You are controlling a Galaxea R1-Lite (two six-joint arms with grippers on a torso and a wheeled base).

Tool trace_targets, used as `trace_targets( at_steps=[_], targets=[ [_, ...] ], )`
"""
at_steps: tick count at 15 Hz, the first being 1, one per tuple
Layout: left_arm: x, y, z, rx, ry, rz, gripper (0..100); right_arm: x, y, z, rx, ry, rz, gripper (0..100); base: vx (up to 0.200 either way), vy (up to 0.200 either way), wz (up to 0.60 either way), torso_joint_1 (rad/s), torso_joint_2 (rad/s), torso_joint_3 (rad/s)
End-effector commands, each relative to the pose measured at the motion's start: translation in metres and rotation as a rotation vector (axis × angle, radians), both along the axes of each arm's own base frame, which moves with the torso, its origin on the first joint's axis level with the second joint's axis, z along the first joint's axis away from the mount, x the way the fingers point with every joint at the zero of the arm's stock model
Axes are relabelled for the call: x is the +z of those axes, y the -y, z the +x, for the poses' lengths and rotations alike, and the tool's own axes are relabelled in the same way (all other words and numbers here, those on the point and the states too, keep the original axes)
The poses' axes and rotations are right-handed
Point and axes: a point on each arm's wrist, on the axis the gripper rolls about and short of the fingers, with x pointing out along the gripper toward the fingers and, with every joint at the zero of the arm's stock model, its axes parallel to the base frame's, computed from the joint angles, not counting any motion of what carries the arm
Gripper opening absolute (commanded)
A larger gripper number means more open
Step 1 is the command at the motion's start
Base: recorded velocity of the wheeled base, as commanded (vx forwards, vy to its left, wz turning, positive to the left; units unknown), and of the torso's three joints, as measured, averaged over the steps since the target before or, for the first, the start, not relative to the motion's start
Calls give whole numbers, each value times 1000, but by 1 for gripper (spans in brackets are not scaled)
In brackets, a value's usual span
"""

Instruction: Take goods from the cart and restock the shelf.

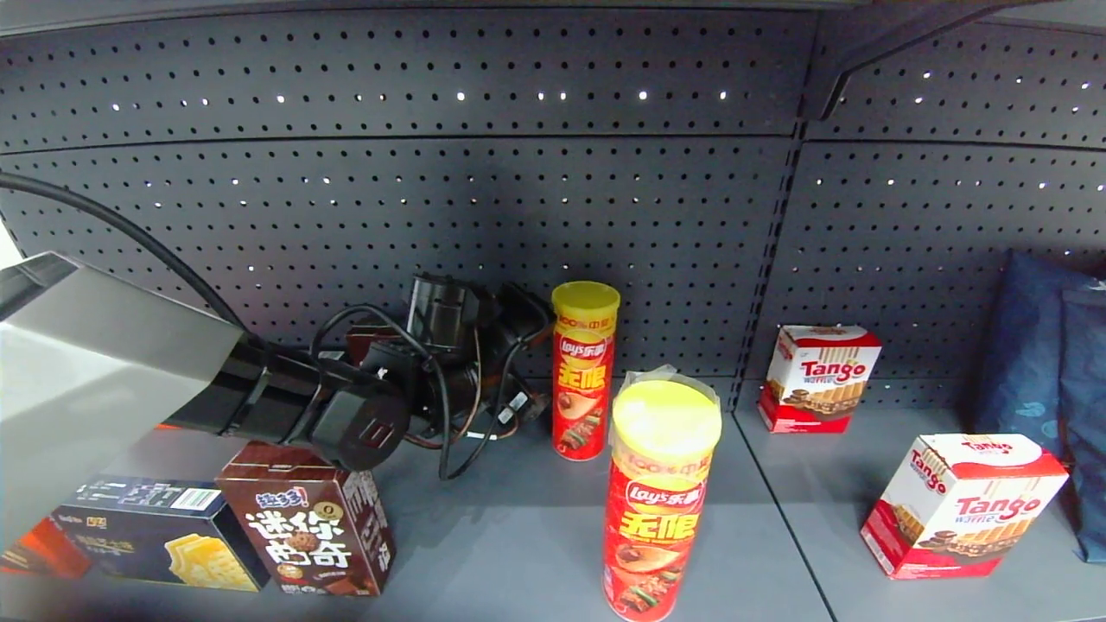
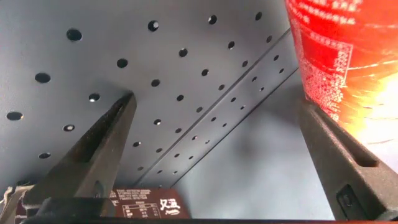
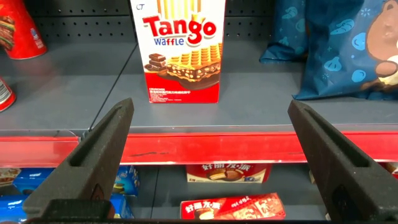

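My left gripper (image 1: 505,333) is deep in the shelf by the pegboard back wall, just left of the rear red chip can (image 1: 586,371). In the left wrist view it (image 2: 216,104) stands open with nothing between its fingers; the red can (image 2: 342,56) is beside one finger and a brown box (image 2: 149,204) lies close under the other. A second chip can (image 1: 661,497) stands nearer the front. My right gripper (image 3: 211,104) is open in front of the shelf edge, facing a waffle box (image 3: 180,50).
A brown cookie box (image 1: 311,527) and a dark cracker box (image 1: 164,536) stand front left under the left arm. Two waffle boxes (image 1: 816,376) (image 1: 963,505) and blue bags (image 1: 1050,371) fill the right bay. The lower shelf (image 3: 217,171) holds more boxes.
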Motion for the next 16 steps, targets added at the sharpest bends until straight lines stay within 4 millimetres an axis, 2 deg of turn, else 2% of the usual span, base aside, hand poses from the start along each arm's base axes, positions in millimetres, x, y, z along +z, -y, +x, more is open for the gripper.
trace_targets(
  at_steps=[1,12,16],
  targets=[
    [-1,4,-1,-9,-2,1,100,0,0,0,0,0,0,100,0,0,0,0,0,0],
    [-1,14,-2,-34,1,-1,100,0,0,0,0,0,1,100,0,0,0,0,0,0],
    [0,8,1,-18,6,-4,100,0,0,0,0,0,1,100,0,0,0,0,0,0]
  ],
)
